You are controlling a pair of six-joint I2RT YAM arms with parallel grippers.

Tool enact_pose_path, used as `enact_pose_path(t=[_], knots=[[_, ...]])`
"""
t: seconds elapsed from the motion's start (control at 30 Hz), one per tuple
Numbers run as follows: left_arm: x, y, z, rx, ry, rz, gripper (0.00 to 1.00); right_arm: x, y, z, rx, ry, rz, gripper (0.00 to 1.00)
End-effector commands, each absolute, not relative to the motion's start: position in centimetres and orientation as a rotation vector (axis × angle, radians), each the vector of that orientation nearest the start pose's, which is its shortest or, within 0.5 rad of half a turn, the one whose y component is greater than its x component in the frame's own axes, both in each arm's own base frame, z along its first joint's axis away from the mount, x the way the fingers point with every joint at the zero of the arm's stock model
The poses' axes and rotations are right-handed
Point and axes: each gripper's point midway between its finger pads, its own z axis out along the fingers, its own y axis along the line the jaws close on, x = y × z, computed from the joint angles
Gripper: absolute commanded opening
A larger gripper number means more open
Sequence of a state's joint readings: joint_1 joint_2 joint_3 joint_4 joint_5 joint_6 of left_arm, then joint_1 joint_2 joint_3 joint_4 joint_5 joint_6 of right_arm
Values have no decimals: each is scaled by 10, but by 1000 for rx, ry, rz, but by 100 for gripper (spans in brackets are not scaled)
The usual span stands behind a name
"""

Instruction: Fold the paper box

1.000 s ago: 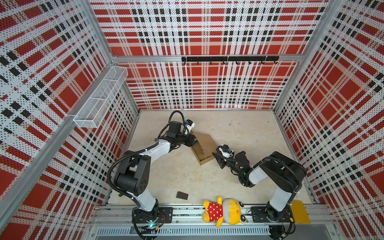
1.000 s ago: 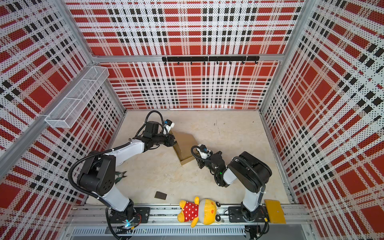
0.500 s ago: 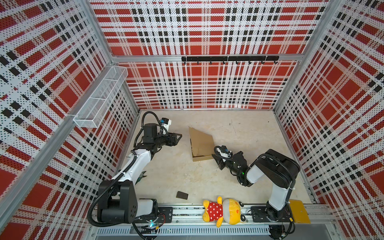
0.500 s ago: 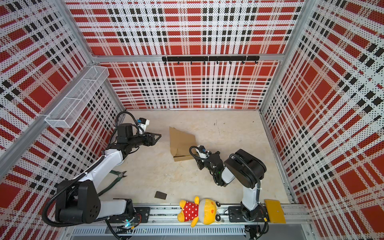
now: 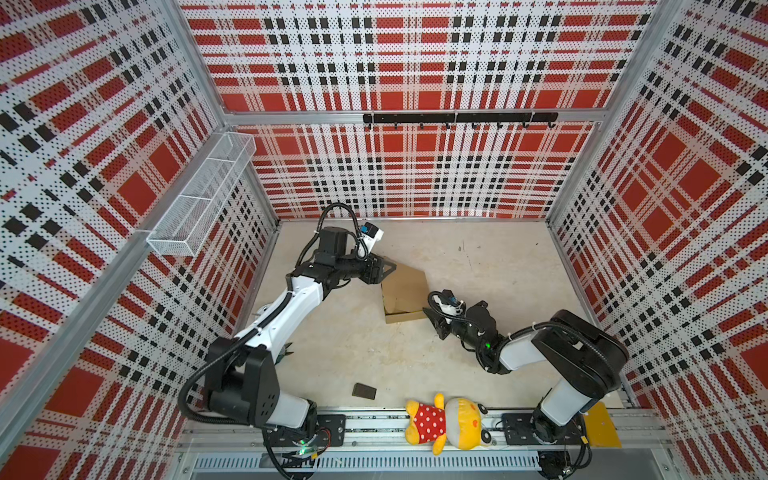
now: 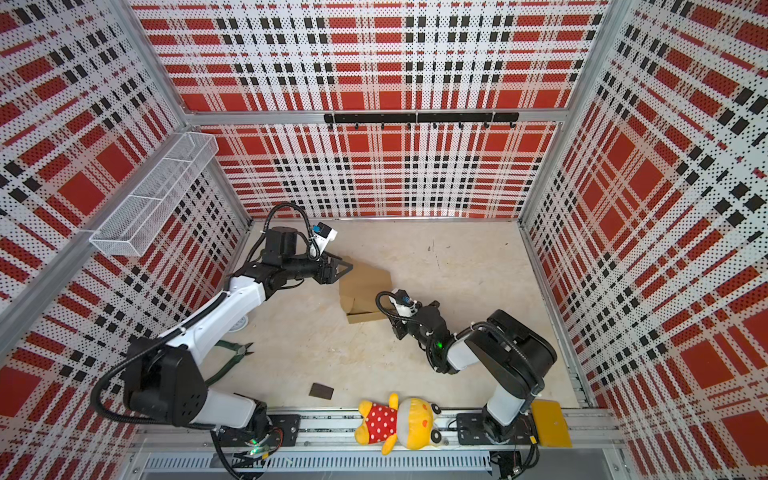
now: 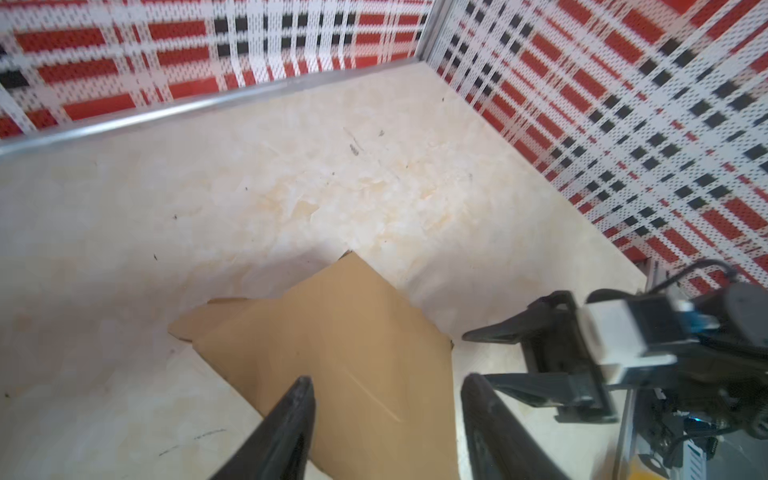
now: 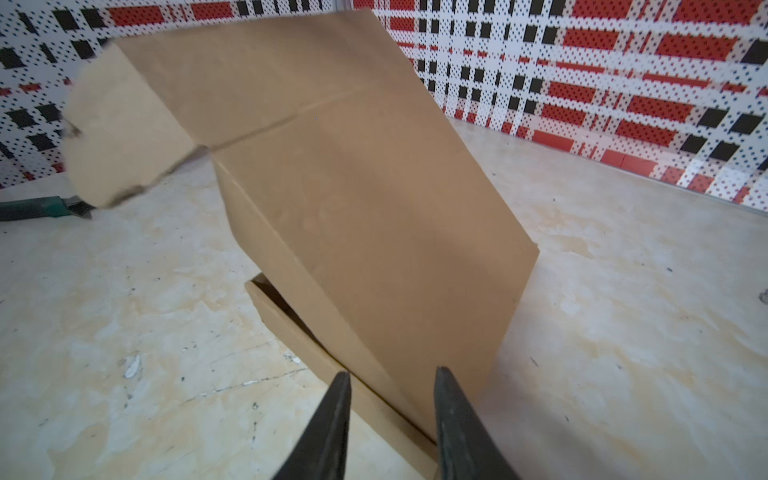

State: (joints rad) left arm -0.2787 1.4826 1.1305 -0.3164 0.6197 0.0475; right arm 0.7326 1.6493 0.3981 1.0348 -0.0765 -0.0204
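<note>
The paper box (image 5: 405,286) (image 6: 365,291) is plain brown cardboard at mid-table. Its lid slopes up over a shallow base, and in the right wrist view (image 8: 353,199) a loose flap (image 8: 116,133) hangs off the lid's far edge. My left gripper (image 5: 388,270) (image 7: 388,384) is open just above the lid's far left corner, holding nothing. My right gripper (image 5: 432,318) (image 8: 392,380) is open low at the box's near right corner. The base edge runs between its fingertips (image 8: 341,388) without being pinched. The left wrist view shows that gripper (image 7: 484,357) beside the lid's corner.
Green pliers (image 6: 232,353) (image 8: 41,208) lie by the left arm. A small dark brown block (image 5: 364,391) and a plush toy (image 5: 446,424) sit near the front rail, with a yellow pad (image 5: 600,424) by the right base. A wire basket (image 5: 199,199) hangs on the left wall.
My left arm swung away to the left wall, then came back to the box's far left corner. The lid stands more raised than a second ago. The right gripper stayed at the near corner.
</note>
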Motion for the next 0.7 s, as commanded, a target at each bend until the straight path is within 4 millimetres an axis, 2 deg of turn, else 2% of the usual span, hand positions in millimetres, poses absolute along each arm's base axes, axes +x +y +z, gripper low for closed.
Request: enact_pose_path(t=[0.0,0.2,0.4,0.5,0.67], knots=[[371,-206,188,708,2172,-741,60,289,286,116,-755,1675,554,36],[376,-191,160,670,2232,-651,53,287,289,140,-753,1726,574,38],[371,-180,130,645,2281,-617,47,311,305,164,-671,1793,597,38],[371,-177,121,638,2302,-609,47,327,321,160,-644,1845,619,38],[373,-179,107,621,2341,-615,46,351,346,140,-634,1929,630,36]])
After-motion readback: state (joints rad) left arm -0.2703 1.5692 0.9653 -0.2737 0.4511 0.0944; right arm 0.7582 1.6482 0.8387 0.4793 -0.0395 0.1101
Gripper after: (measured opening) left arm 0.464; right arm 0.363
